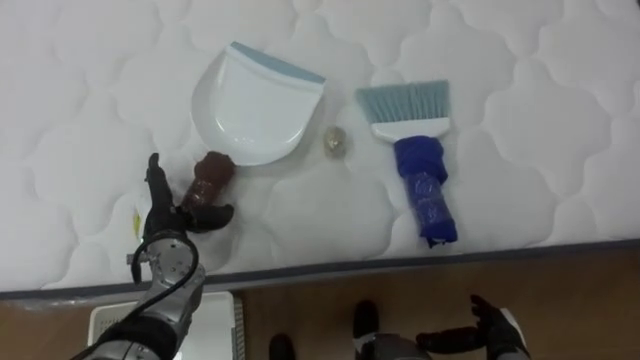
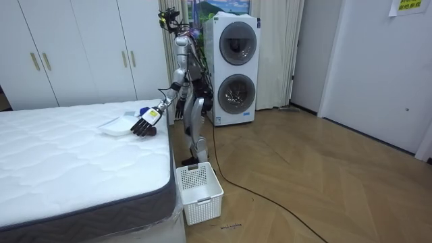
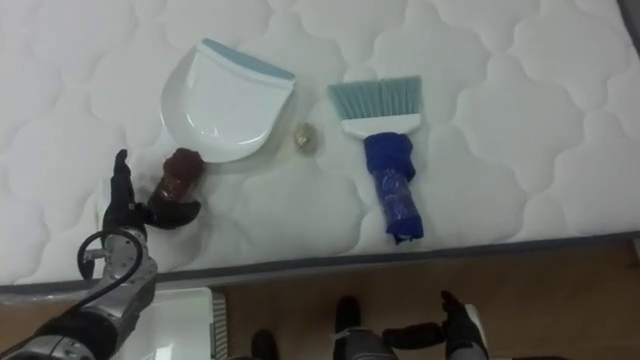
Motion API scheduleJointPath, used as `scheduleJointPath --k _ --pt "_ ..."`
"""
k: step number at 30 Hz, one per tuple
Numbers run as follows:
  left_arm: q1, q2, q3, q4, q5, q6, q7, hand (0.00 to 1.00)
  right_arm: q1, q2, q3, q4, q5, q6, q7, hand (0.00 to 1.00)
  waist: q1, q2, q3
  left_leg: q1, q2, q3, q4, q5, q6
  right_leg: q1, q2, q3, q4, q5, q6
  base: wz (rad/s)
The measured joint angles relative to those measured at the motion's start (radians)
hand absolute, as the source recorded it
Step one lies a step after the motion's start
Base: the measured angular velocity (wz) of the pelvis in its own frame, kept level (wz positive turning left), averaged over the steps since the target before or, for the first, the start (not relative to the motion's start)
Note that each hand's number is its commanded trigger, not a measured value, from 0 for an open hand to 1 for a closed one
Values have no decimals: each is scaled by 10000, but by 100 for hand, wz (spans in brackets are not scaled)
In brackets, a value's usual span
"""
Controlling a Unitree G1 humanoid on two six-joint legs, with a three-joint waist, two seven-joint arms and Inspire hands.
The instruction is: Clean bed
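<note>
Cleaning looked barely begun: the scrap lay unswept on the bed between dustpan and brush. The left hand, fingers wide, was at the dustpan's handle, and the right hand hung low, fingers relaxed.

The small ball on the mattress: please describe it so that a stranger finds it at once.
Look at the white quilted mattress, in the gap between the white dustpan and the blue-handled brush. The ball lies there alone: small, beige, crumpled, far smaller than either tool.
</note>
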State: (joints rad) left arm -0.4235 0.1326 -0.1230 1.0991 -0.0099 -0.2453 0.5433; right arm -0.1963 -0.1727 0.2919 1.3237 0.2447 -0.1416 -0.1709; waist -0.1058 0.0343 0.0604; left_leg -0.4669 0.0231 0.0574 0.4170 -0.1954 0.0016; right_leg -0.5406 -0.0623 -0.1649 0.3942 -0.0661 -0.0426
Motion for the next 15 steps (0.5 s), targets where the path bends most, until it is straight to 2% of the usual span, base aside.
scheduleJointPath --k 15 --pt "-184 -1 -16 -452 -3 -130 212 0 19 8 23 -46 52 -111 -6 0 -54 -66 43 -120 30 32 362 -125 -12 -88 -47 -34 314 -274 -13 0"
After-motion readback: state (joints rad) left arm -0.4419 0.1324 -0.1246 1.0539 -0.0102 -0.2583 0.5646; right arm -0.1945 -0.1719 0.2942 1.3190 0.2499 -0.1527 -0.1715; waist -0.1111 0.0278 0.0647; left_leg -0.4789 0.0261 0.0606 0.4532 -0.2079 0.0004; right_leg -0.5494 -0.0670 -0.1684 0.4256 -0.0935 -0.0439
